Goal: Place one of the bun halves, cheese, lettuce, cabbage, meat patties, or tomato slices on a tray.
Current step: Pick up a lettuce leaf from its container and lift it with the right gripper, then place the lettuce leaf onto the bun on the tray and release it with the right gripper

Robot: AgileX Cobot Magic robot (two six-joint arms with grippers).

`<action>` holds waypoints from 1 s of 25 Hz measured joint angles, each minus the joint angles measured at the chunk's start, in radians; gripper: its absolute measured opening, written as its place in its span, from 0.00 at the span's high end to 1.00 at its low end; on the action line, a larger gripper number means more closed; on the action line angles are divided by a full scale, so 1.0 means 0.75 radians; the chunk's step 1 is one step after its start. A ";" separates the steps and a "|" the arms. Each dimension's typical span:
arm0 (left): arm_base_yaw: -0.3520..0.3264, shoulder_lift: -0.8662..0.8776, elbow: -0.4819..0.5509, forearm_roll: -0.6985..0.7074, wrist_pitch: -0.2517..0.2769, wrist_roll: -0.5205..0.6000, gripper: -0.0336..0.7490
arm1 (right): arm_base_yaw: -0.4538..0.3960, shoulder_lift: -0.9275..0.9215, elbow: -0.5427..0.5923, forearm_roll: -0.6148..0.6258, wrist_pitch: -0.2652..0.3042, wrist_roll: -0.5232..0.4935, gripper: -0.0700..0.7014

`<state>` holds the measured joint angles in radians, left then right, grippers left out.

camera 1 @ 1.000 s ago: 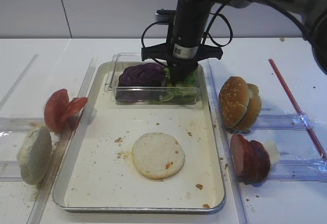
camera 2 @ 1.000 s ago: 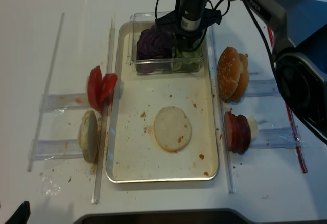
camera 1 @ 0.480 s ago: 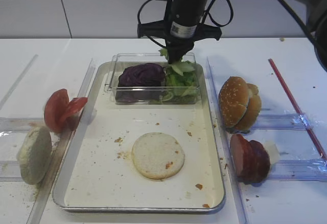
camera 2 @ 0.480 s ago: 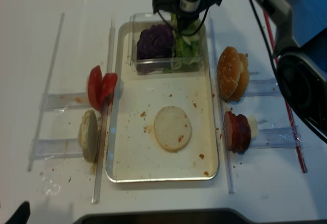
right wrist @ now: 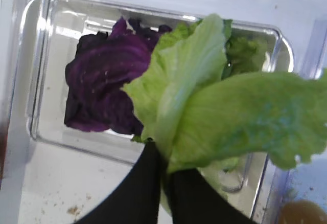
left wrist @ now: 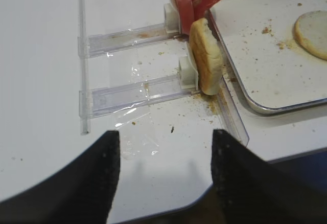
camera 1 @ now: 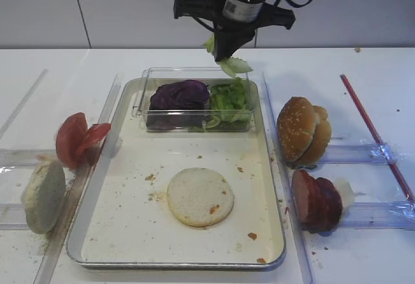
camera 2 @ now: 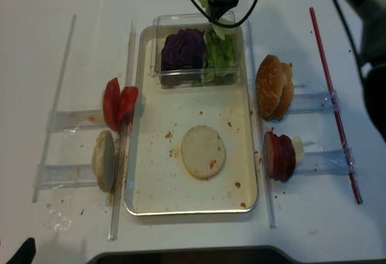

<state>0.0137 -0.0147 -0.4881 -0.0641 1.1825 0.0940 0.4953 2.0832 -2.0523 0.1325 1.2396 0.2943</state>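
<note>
Right tool (camera 1: 225,49) clenched on a lettuce leaf (right wrist: 214,106), held aloft above the clear container (camera 1: 148,114) on the tray (camera 1: 123,232); bun half (camera 1: 200,197) lies mid-tray; left tool (left wrist: 163,183) released over the desk (left wrist: 41,81).

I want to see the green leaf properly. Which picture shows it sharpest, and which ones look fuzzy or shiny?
The right wrist view shows the lettuce leaf biggest, though soft and slightly blurred, with the right gripper only a dark shape. In the exterior high view it is small but crisp. The realsense view is grainier, the leaf tiny. Glare streaks the clear container rim.
</note>
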 joint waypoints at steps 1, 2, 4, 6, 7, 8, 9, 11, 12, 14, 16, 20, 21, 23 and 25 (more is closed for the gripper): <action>0.000 0.000 0.000 0.000 0.000 0.000 0.49 | 0.000 -0.034 0.037 0.013 0.001 -0.002 0.85; 0.000 0.000 0.000 0.000 0.000 0.000 0.49 | 0.000 -0.075 0.083 0.032 0.003 -0.005 0.85; 0.000 0.000 0.000 0.000 0.000 0.000 0.49 | 0.000 -0.150 0.169 0.072 0.004 -0.008 0.85; 0.000 0.000 0.000 0.000 0.000 0.000 0.49 | 0.000 -0.231 0.262 0.104 0.004 -0.009 0.85; 0.000 0.000 0.000 0.000 0.000 0.000 0.49 | 0.000 -0.270 0.308 0.117 0.004 -0.011 0.85; 0.000 0.000 0.000 0.000 0.000 0.000 0.49 | 0.000 -0.302 0.347 0.124 0.004 -0.016 0.85; 0.000 0.000 0.000 0.000 0.000 0.000 0.49 | 0.000 -0.338 0.394 0.130 0.004 -0.018 0.85; 0.000 0.000 0.000 0.000 0.000 0.000 0.49 | 0.000 -0.408 0.488 0.141 0.004 -0.022 0.85; 0.000 0.000 0.000 0.000 0.000 0.000 0.49 | 0.000 -0.436 0.528 0.142 0.004 -0.025 0.85; 0.000 0.000 0.000 0.000 0.000 0.000 0.49 | 0.000 -0.493 0.613 0.146 0.004 -0.027 0.85; 0.000 0.000 0.000 0.000 0.000 0.000 0.49 | 0.000 -0.533 0.670 0.146 0.004 -0.030 0.85; 0.000 0.000 0.000 0.000 0.000 0.000 0.49 | 0.021 -0.558 0.711 0.137 0.004 -0.030 0.85; 0.000 0.000 0.000 0.000 0.000 0.000 0.49 | 0.044 -0.558 0.712 0.119 0.004 -0.030 0.85; 0.000 0.000 0.000 0.000 0.000 0.000 0.49 | 0.104 -0.544 0.712 0.095 0.002 -0.023 0.85; 0.000 0.000 0.000 0.000 0.000 0.000 0.49 | 0.178 -0.503 0.712 0.093 0.002 -0.016 0.85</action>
<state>0.0137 -0.0147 -0.4881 -0.0641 1.1825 0.0940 0.6289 1.7056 -1.5185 0.2021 1.2410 0.2826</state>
